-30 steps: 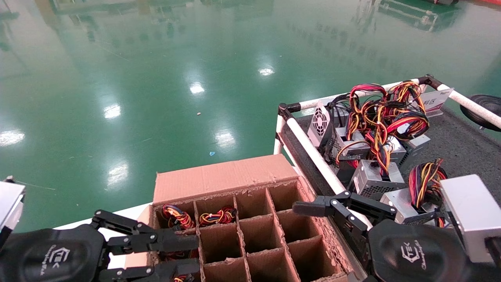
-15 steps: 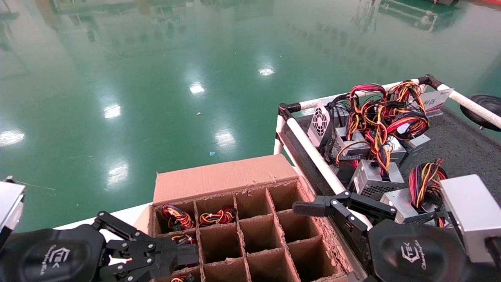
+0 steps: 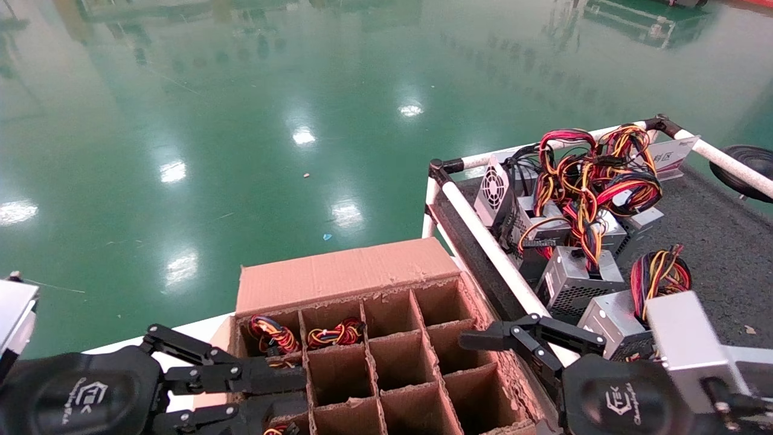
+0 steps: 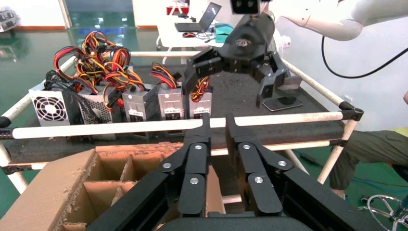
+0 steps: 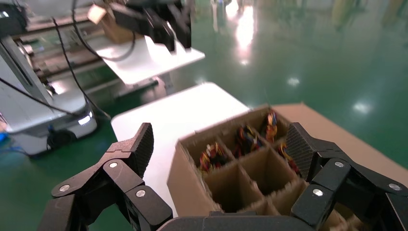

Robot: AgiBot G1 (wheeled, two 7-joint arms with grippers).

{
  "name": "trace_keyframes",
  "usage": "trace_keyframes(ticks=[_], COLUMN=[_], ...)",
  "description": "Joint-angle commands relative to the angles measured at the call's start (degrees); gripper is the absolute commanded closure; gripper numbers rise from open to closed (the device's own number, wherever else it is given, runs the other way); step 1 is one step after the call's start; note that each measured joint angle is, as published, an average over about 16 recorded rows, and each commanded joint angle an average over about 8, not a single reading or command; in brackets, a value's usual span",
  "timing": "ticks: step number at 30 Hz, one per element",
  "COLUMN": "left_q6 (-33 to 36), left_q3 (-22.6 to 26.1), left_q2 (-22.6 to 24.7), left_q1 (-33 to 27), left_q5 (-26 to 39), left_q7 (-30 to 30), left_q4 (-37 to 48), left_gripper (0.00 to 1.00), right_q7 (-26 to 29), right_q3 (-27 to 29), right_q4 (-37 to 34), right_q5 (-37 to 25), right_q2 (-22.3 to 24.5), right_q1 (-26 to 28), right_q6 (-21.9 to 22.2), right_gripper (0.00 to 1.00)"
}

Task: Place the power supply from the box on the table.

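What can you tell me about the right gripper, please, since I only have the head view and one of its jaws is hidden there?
Observer: In the right wrist view, the right gripper has its jaws spread wide with nothing between them, facing the box.
Operator: Thank you. Is the left one holding a power supply?
Observer: No. The left wrist view shows the left gripper with a narrow gap between its jaws, and the gap is empty.
Operator: Is there anything on the table that I cannot see?
Observer: Yes, a flat dark slab lies on the table felt, near its corner.
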Motion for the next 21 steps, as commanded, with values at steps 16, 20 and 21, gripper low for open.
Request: trace_keyframes(ticks=[16, 20, 21], left_q6=[0.00, -0.01, -0.01], left_q3=[0.03, 0.03, 0.03], left_q2=[-0.01, -0.01, -0.01], left_q1=[-0.01, -0.01, -0.01], left_q5=[-0.02, -0.02, -0.02], left_q7=[0.01, 0.02, 0.02], left_q4=[0.01, 0.01, 0.01], left_gripper=[0.00, 0.00, 0.00], right_q7=[2.61, 4.02, 4.49], right_q3=[-6.22, -8.56, -9.19], right_q4=[3.54, 3.90, 3.97], right_q5=[-11.11, -14.71, -15.61], right_q2=[-3.72, -7.21, -8.24], right_q1=[-0.52, 0.58, 0.83], right_q6=[3.30, 4.92, 5.43], right_gripper=[0.00, 0.00, 0.00])
